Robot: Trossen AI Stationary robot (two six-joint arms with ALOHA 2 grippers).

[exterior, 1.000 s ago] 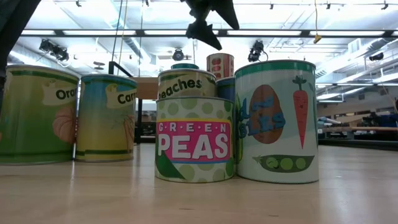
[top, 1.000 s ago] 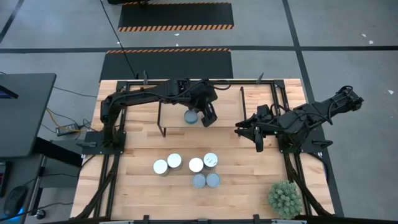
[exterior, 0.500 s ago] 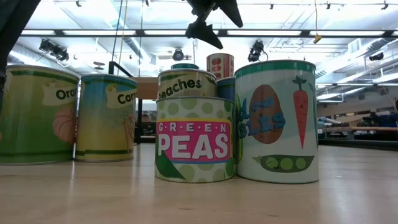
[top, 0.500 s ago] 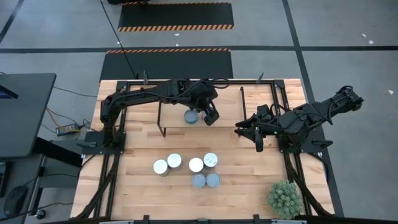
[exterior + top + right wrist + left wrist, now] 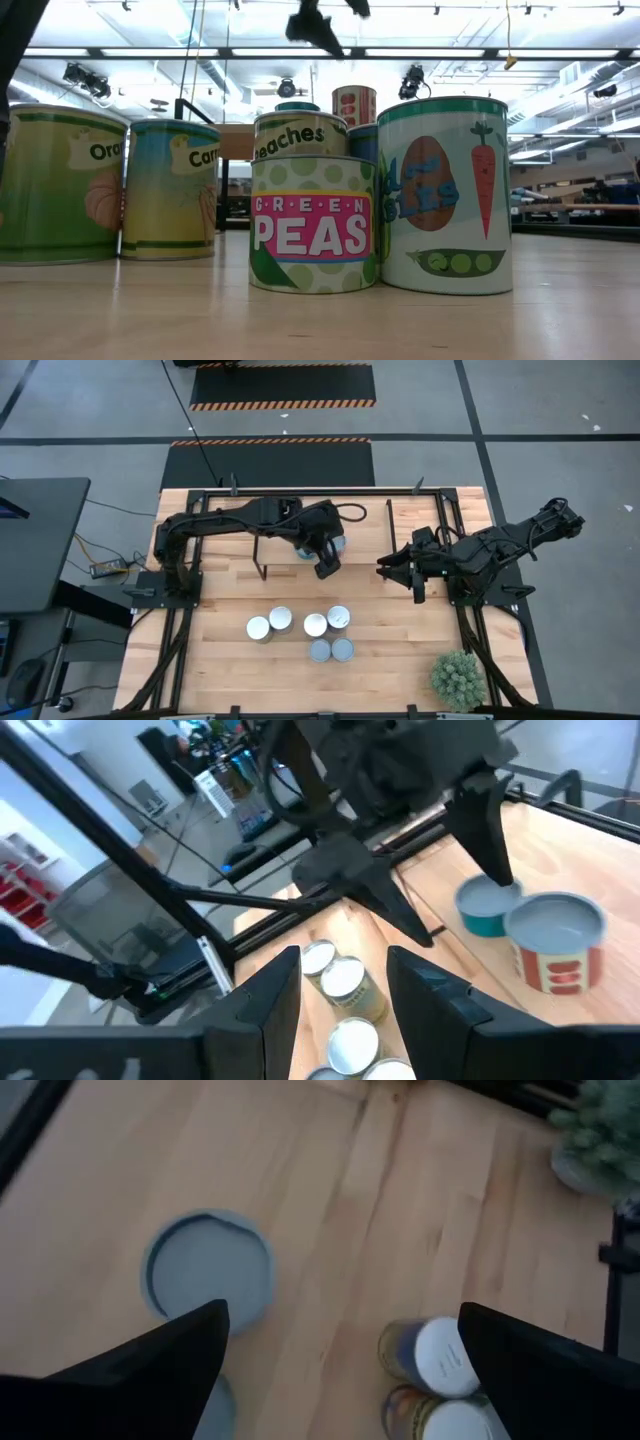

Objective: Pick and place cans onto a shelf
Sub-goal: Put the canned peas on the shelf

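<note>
Shelf [image 5: 275,545] partly hidden under the left arm in the high view; thin black legs and the right part of its light wood board show. Two cans on shelf [image 5: 545,935] appear clearly in the right wrist view: one with a red-and-white label, one teal just behind it, touching or nearly so. From above only a sliver of them shows beside the left gripper [image 5: 325,560].

Six cans on tabletop [image 5: 300,630] stand in a loose cluster toward the front of the tabletop [image 5: 220,660]: two at left, four at right. Total counted: eight.

Left gripper is spread wide, empty, hovering just beside the shelf cans. Right gripper [image 5: 415,588] is over the right half of the tabletop, fingers partly apart, nothing between them.

Potted plant [image 5: 458,680] at the front right corner.

Low view: labels readable on front cans; rear cans partly blocked.
</note>
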